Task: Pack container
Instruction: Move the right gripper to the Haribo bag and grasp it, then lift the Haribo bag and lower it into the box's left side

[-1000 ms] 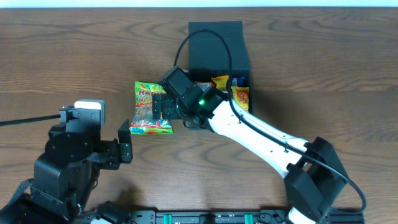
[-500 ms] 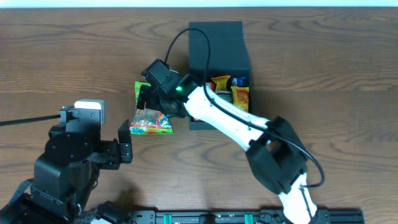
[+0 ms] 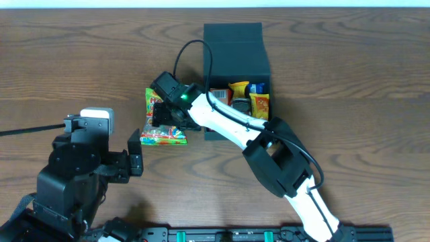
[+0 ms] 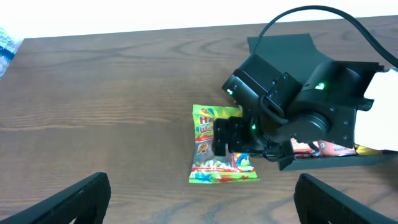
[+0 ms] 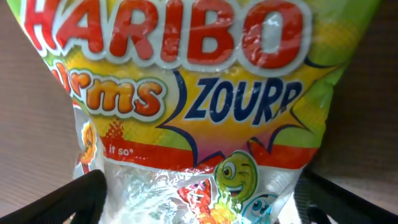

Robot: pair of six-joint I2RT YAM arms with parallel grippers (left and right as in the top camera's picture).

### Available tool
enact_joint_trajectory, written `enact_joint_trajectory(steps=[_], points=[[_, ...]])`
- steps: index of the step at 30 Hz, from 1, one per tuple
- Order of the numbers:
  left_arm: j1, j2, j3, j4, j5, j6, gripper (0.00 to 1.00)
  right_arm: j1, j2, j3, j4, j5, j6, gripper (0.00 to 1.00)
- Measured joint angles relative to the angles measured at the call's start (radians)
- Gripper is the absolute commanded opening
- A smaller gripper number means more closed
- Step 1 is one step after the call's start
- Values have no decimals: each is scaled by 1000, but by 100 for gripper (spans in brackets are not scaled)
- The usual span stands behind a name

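Right gripper had its fingers spread wide, straddling the bag, with the box close beside them. My worry: that slick film could've slipped from a shallow pinch, or snagged on the box wall.

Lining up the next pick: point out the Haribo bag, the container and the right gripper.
Haribo bag [image 3: 163, 136]: overhead view, its lower end.
container [image 3: 232, 42]: overhead view, its dark lid panel.
right gripper [image 4: 229, 140]: left wrist view, midway between its fingertips.
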Motion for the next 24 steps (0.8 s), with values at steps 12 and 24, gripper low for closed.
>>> enact_joint_trajectory(steps=[12, 24], points=[[0, 0, 0, 0, 0, 0, 95, 18, 0, 6, -17, 0, -91, 29], [0, 0, 0, 0, 0, 0, 95, 19, -40, 10, -21, 64, -126, 8]])
